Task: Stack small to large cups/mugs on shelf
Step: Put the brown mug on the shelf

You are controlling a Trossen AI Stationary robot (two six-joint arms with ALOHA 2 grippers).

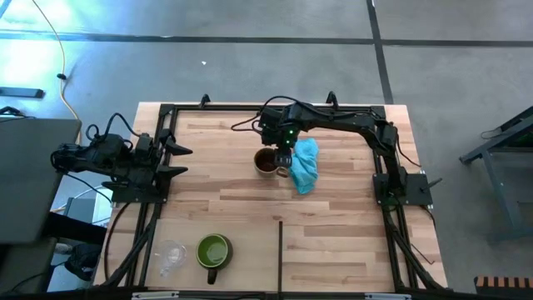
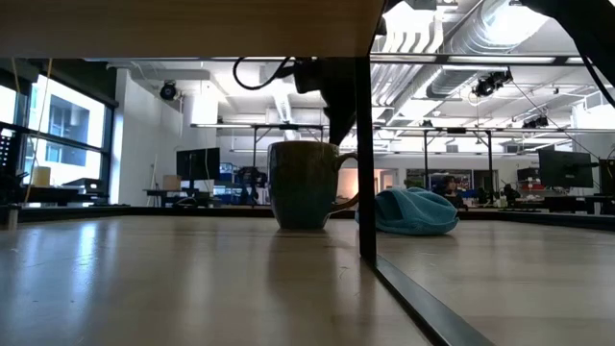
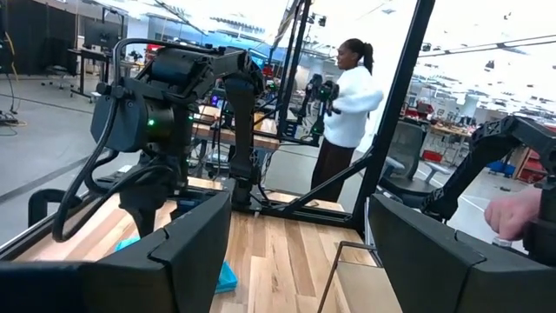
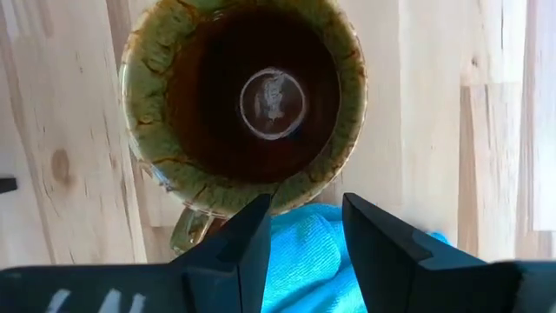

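The brown mug (image 1: pixel 265 161) stands upright on its base on the pale wooden plank surface (image 1: pixel 350 242), toward the far middle. Its handle (image 4: pixel 187 230) points toward the light-blue cloth (image 1: pixel 306 164). My right gripper (image 1: pixel 284 155) is open and points down. It stands just over the mug's rim (image 4: pixel 304 196) on the cloth side, beside the handle, and I see no touch. The green mug (image 1: pixel 213 250) and the tiny clear cup (image 1: pixel 171 257) stand at the near left. My left gripper (image 1: pixel 179 160) is open and empty at the table's left.
The light-blue cloth (image 2: pixel 413 211) lies bunched right beside the brown mug. A thin dark line at the near part is the shelf's right edge, running front to back. Black frame rails (image 1: pixel 379 179) line both sides. A person (image 3: pixel 347 96) stands in the room beyond the table.
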